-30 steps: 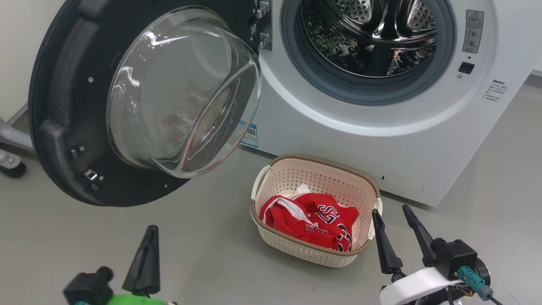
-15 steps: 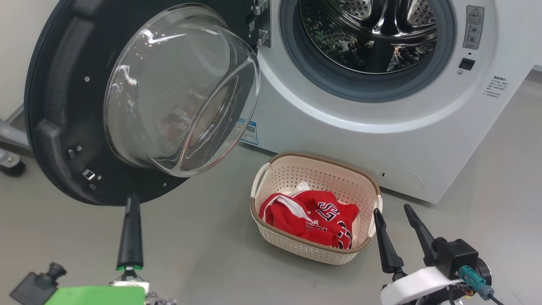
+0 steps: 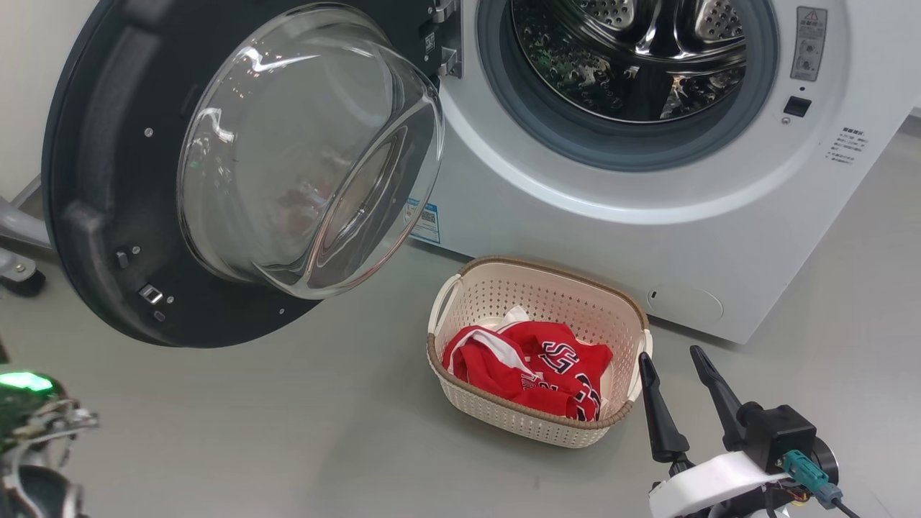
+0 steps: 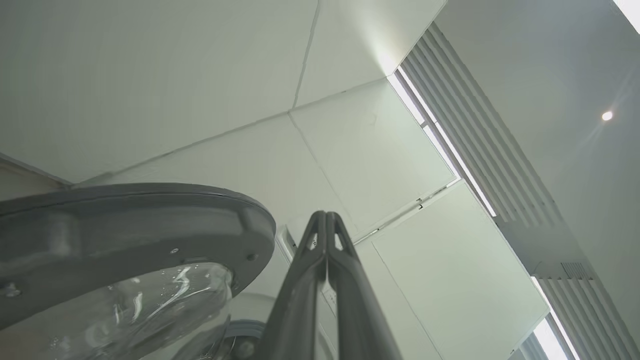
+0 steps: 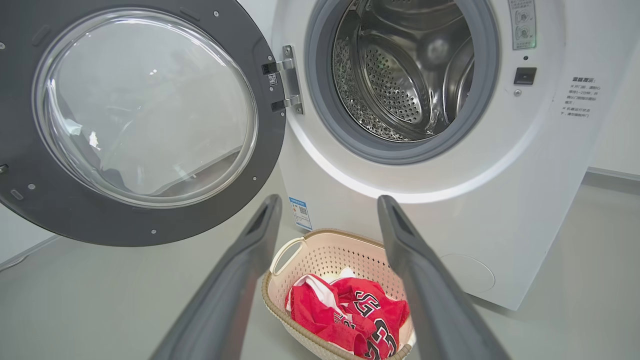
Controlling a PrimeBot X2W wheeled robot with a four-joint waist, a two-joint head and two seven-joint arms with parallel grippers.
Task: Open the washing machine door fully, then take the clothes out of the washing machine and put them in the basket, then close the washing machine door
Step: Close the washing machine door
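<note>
Head view, nearest first. Right gripper [image 3: 670, 354] sits at lower right, its two dark fingers spread wide and holding nothing, tips pointing up just beside the right-hand handle of the basket [image 3: 518, 424]; I cannot tell if they touch it. In the right wrist view the same fingers [image 5: 250, 260] frame the basket from either side.

Left arm [image 3: 29, 417]: its wrist hardware with a green light shows at the lower left edge. In the left wrist view the left gripper [image 4: 325, 215] is pressed fully together, nothing between the fingers, aimed upward at pale ceiling panels, with the washing machine door [image 4: 150, 220] low at the left of that view.

The basket stands on the grey floor [image 3: 288, 417] just in front of the washing machine [image 3: 611, 244]. The clothes [image 3: 532, 374] lie bunched inside it, red with white trim and dark letters.

Beyond, the door hangs swung wide on its hinge [image 3: 446, 65] to the left, its glass bowl [image 3: 302, 158] bulging toward me. Farthest: the grey rubber ring [image 3: 547, 137] and the perforated steel drum [image 3: 626, 50].
</note>
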